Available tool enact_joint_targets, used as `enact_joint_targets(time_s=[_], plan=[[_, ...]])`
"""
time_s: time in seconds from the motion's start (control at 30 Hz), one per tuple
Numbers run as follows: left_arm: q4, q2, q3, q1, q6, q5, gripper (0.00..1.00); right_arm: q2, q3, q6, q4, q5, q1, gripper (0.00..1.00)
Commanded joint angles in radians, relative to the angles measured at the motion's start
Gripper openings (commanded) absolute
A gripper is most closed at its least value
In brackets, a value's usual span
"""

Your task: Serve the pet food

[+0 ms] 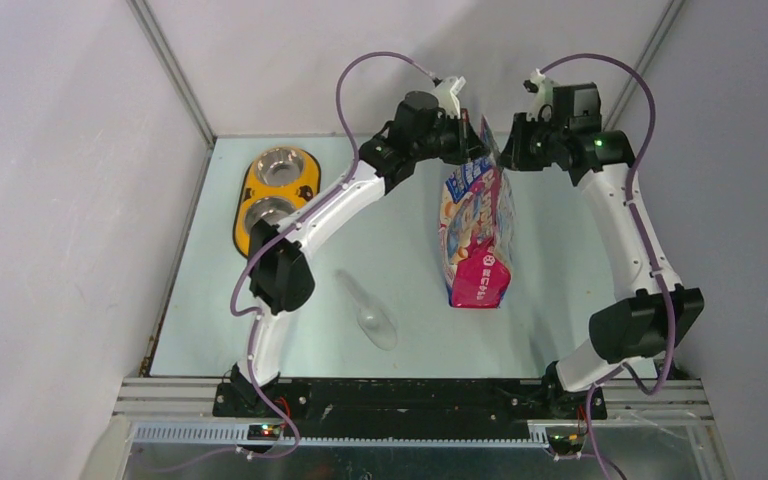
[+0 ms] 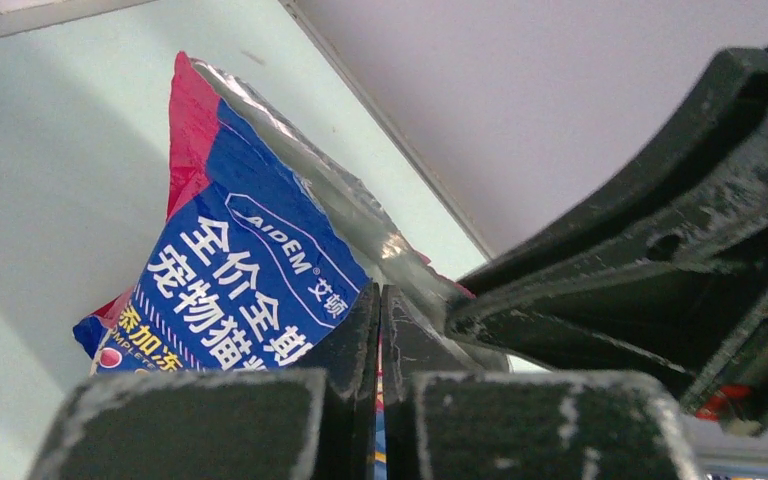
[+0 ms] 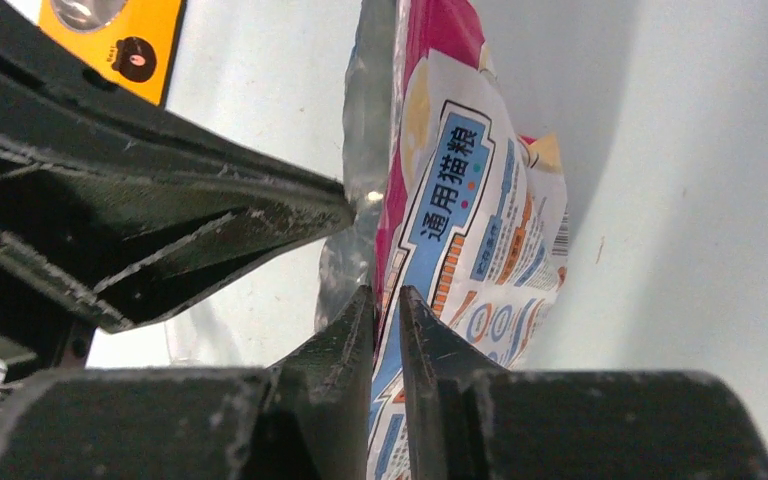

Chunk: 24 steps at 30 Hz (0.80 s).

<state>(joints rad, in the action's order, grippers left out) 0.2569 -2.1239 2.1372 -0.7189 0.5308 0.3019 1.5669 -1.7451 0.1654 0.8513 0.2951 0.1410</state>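
Note:
The pink-blue pet food bag [image 1: 478, 232] stands upright mid-table, its top edge up between my grippers. My left gripper [image 1: 474, 143] is shut on the top edge of the bag from the left; in the left wrist view [image 2: 379, 300] the jaws pinch the bag [image 2: 240, 270]. My right gripper [image 1: 505, 152] is starting to open at the same top edge from the right; in the right wrist view [image 3: 387, 300] the jaws are slightly apart at the bag [image 3: 470, 210]. The silver inner lining shows at the bag's mouth. The kibble itself is hidden inside the bag.
A yellow double feeder [image 1: 272, 197] with two steel bowls stands at the far left; its corner shows in the right wrist view [image 3: 120, 35]. A clear plastic scoop [image 1: 370, 312] lies near the front centre. Walls enclose the table on three sides.

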Motion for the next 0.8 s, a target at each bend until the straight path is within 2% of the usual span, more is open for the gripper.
enact_joint_targets(time_s=[0.0, 0.3, 0.47, 0.53, 0.63, 0.77], plan=[[0.003, 0.074, -0.013, 0.010, -0.035, 0.076, 0.00, 0.057, -0.060, -0.059, -0.022, -0.116, 0.013, 0.18], [0.012, 0.104, -0.021, 0.012, -0.057, 0.103, 0.00, 0.124, -0.084, -0.076, -0.030, -0.186, 0.053, 0.24], [0.011, 0.108, -0.029, 0.013, -0.053, 0.097, 0.00, 0.191, -0.143, -0.060, -0.020, -0.185, 0.054, 0.39], [0.020, 0.117, -0.033, 0.013, -0.057, 0.085, 0.00, 0.203, -0.155, -0.056, -0.009, -0.194, 0.052, 0.42], [0.047, 0.146, -0.046, 0.021, -0.057, 0.046, 0.00, 0.193, -0.147, -0.052, 0.038, -0.196, 0.047, 0.42], [0.082, 0.181, -0.062, 0.036, -0.055, -0.009, 0.00, 0.129, -0.103, -0.053, 0.125, -0.190, 0.041, 0.38]])
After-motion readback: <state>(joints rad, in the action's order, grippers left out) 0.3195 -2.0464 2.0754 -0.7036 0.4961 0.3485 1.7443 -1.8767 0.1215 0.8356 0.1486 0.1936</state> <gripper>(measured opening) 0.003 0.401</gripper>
